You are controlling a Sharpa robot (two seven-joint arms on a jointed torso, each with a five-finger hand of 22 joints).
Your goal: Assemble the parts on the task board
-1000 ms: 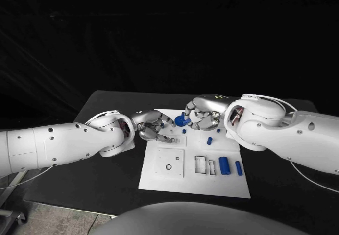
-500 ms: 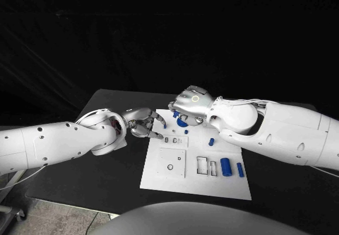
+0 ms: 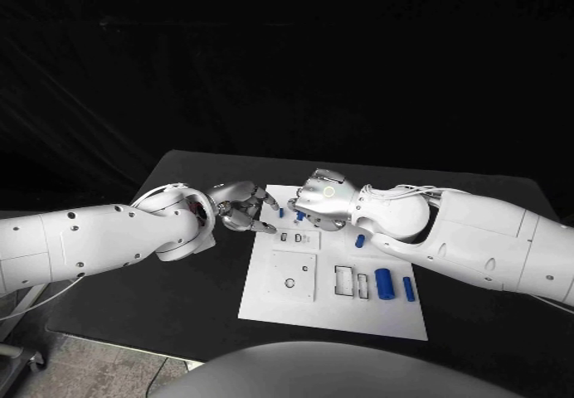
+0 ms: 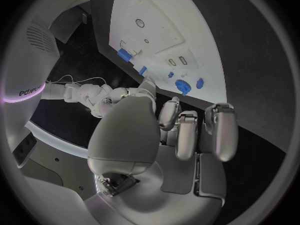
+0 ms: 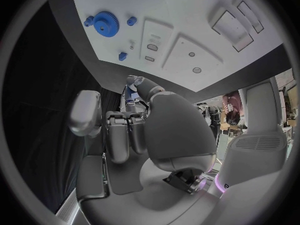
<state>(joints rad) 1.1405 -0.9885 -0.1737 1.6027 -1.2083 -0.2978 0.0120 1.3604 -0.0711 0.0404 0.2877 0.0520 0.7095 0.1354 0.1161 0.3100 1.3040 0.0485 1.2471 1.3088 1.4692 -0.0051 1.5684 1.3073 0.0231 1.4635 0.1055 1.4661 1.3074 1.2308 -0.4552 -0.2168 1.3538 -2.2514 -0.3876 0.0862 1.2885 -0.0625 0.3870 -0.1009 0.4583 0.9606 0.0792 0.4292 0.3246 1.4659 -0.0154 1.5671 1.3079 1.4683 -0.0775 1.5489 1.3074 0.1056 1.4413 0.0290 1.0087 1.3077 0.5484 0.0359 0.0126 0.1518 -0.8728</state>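
The left hand [image 3: 243, 209] hangs at the left edge of the white task board [image 3: 335, 311], fingers curled in and holding nothing. The right hand [image 3: 318, 199] hovers over the far end, fingers bent and empty too. A blue gear [image 5: 104, 24] sits on the board beneath it. More blue parts [image 3: 383, 283] lie nearer. The table [image 3: 179, 282] is black.

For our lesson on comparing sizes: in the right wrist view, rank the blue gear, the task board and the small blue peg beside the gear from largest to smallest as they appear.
1. Task board
2. Blue gear
3. Small blue peg
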